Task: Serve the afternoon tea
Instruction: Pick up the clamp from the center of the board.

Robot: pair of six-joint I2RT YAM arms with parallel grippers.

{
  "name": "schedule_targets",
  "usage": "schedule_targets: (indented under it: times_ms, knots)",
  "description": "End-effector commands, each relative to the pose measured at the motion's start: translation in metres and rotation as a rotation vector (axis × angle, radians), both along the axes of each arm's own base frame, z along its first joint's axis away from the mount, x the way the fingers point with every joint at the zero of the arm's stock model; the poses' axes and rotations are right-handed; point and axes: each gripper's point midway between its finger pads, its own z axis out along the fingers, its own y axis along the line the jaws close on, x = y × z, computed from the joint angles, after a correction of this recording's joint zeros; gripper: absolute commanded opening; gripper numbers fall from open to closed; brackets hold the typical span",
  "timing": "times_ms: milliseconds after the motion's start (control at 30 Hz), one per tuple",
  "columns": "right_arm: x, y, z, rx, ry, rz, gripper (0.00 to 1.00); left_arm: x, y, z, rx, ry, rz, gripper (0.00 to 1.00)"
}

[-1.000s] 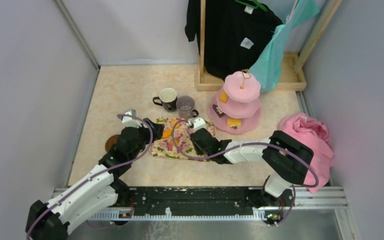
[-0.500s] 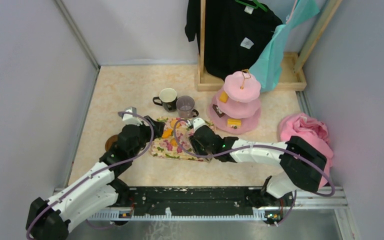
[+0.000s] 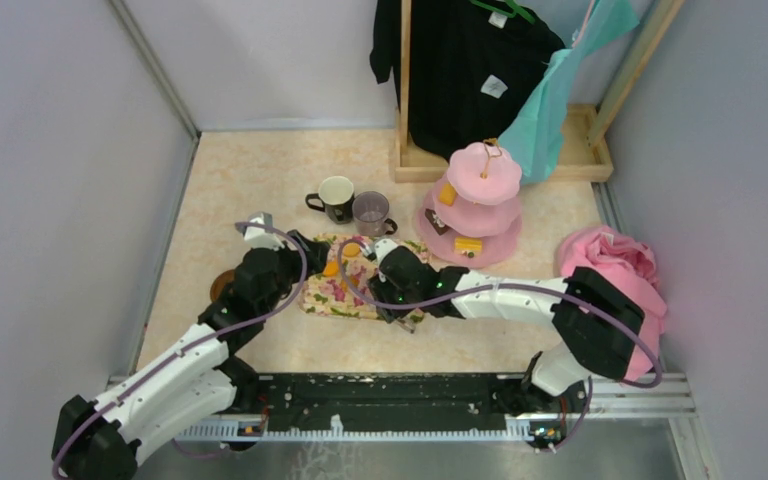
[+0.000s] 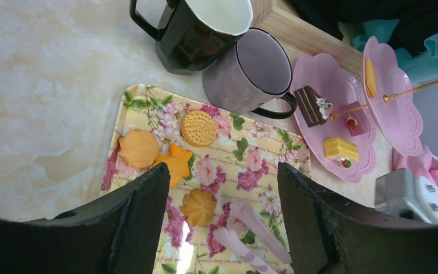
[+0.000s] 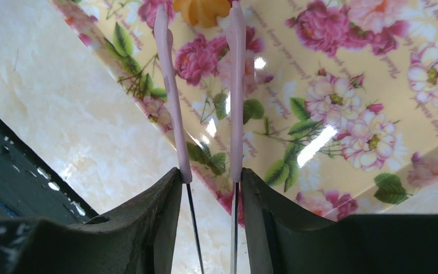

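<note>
My right gripper [image 5: 211, 177] pinches pink plastic tongs [image 5: 236, 85] by their handle end, so the tips flank a scalloped orange biscuit [image 5: 202, 11] on the flower-patterned yellow tray [image 5: 348, 85], likely to lift it. My left gripper [image 4: 222, 171] hangs spread above the tray. Four biscuits lie on the tray. Beyond it stand one glossy black mug [image 4: 199, 28], one smoky translucent mug [image 4: 251, 71] and one pink three-tier stand [image 4: 325, 80].

Your top camera looks steeply down over the whole surface [image 3: 260, 180]; both wrist cameras peer close at the flower-patterned tray [image 3: 332, 297], which all three views share.
</note>
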Motion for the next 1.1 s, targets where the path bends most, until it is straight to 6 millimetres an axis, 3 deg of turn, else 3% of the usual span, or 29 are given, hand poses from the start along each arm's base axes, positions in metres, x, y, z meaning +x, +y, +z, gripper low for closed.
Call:
schedule_targets:
  times_ms: [0, 533, 1067]
  knots:
    - [-0.001, 0.021, 0.012, 0.045, 0.016, 0.04, 0.43, 0.005, 0.002, 0.022, -0.016, -0.054, 0.011, 0.75]
    - [0.006, 0.031, -0.001, -0.009, 0.034, 0.041, 0.47, 0.007, 0.0, 0.02, -0.028, -0.046, 0.004, 0.75]
    - [0.004, 0.025, -0.022, -0.058, 0.01, 0.029, 0.56, 0.004, 0.0, 0.011, -0.043, -0.031, 0.002, 0.74]
